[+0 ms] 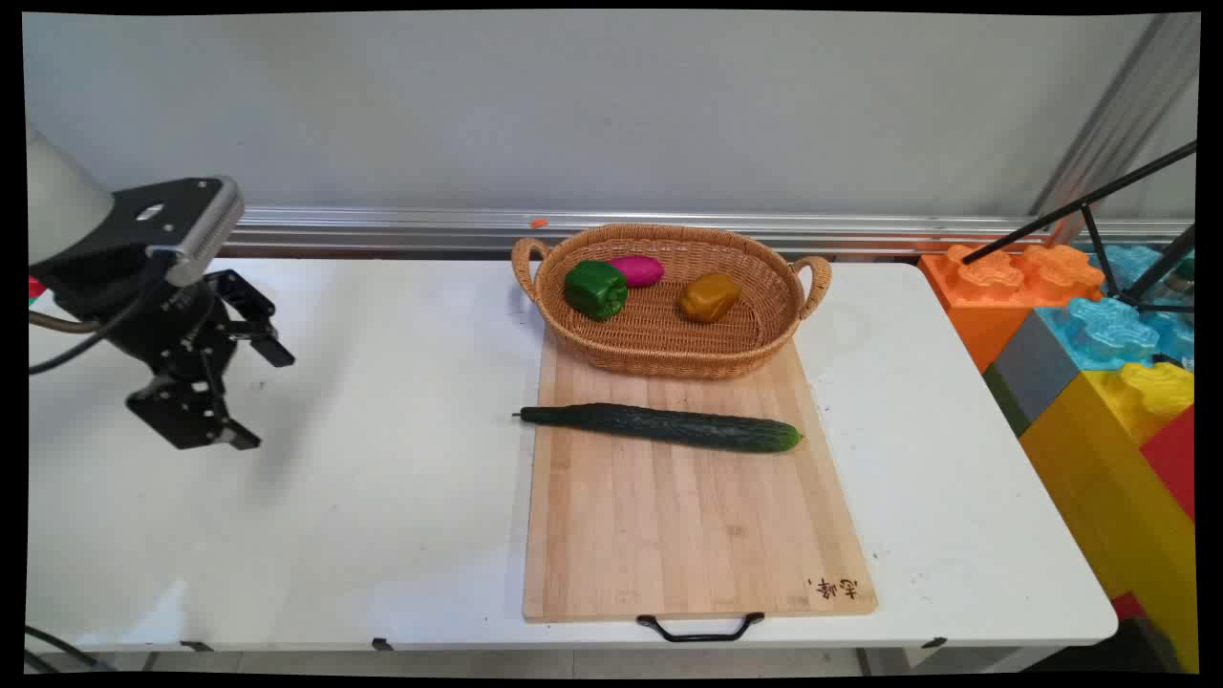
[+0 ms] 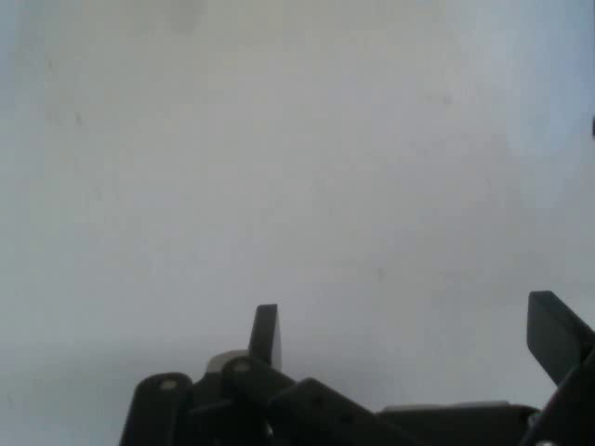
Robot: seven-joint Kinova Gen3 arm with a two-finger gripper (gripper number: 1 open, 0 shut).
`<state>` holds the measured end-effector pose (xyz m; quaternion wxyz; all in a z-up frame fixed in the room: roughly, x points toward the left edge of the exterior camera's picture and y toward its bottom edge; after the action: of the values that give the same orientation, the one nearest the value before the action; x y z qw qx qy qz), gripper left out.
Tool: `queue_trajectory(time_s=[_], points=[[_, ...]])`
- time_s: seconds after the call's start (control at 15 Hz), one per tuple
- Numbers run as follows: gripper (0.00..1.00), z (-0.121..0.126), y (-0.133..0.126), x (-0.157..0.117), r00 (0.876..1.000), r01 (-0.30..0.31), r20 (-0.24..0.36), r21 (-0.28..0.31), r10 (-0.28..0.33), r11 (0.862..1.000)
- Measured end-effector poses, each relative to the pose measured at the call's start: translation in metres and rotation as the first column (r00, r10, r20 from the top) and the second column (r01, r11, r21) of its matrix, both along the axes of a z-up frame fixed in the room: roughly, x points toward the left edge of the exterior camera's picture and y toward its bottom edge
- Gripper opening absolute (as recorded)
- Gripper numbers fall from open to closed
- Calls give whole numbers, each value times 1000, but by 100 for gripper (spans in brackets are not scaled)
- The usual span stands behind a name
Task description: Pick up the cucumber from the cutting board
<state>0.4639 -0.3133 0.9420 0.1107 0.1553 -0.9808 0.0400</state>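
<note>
My gripper (image 1: 260,397) hangs open over the bare left part of the white table (image 1: 382,478), holding nothing. In the hand view the gripper (image 2: 409,334) shows two spread fingers above plain white tabletop. A long dark green cucumber (image 1: 661,426) lies across a wooden cutting board (image 1: 688,526) well to the right of the gripper. At the board's far end stands a wicker basket (image 1: 774,344) holding a green pepper (image 1: 594,289), a magenta vegetable (image 1: 638,270) and a brownish-yellow pepper (image 1: 709,297).
Large toy blocks (image 1: 1099,363) in orange, blue, yellow and red stand off the table's right end. A black tripod leg (image 1: 1080,205) crosses above them. A metal rail (image 1: 430,229) runs along the table's far edge by the wall.
</note>
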Motion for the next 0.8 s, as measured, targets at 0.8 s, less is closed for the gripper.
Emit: queue_trajectory(time_s=[0.8], points=[[100,-28,-61,-139,987,4,-155,-156,-29,988]])
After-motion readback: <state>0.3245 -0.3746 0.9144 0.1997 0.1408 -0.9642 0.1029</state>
